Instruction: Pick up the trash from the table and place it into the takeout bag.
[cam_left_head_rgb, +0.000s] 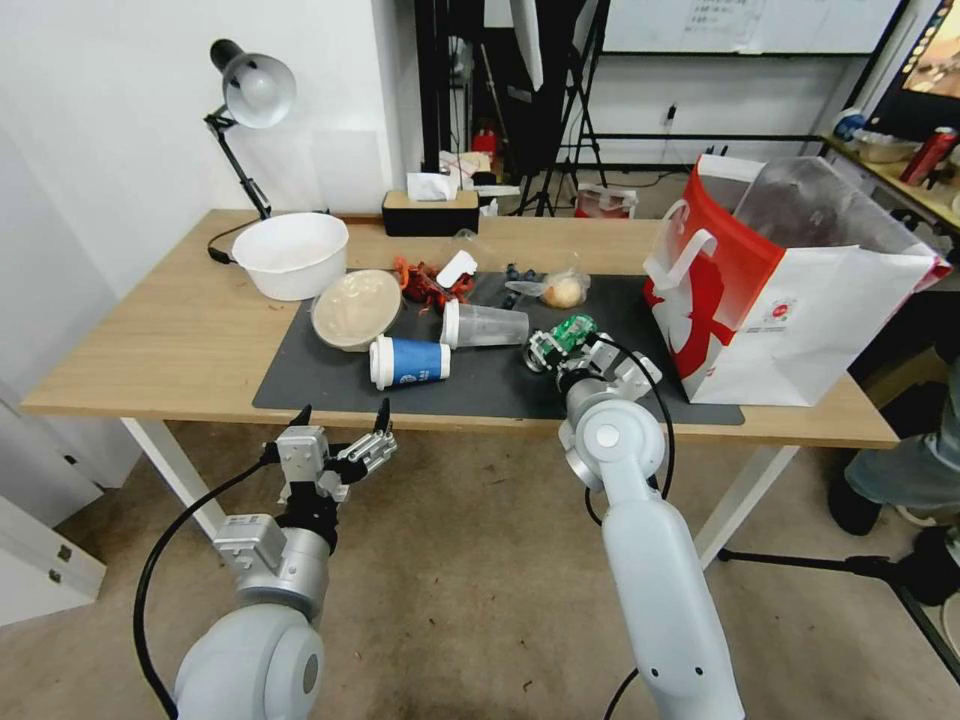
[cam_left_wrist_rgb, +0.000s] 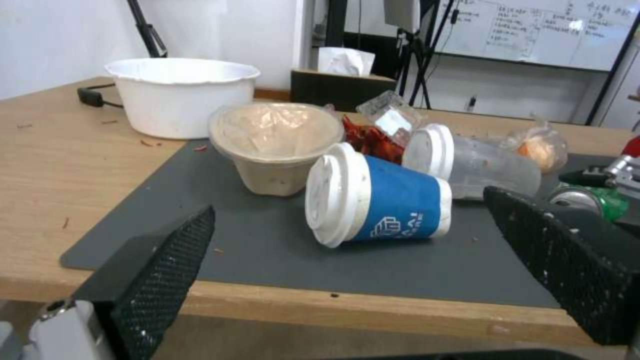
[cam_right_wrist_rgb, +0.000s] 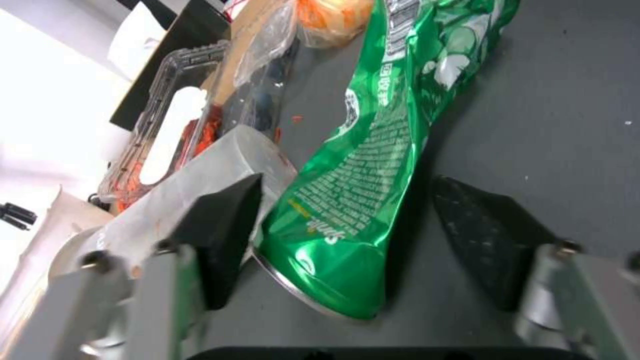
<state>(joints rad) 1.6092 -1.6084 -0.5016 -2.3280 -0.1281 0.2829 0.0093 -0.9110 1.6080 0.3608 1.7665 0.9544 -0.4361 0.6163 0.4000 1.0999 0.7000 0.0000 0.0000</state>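
Crushed green can — between right gripper fingers

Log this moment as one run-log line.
right gripper: open, straddling crushed green can on mat | left gripper: open, idle before table | takeout bag: upright, open

We cannot read the small print on the crushed green can, whose far end runs off the right wrist picture. The right gripper hides most of that can from the head camera, and the takeout bag conceals its own contents.
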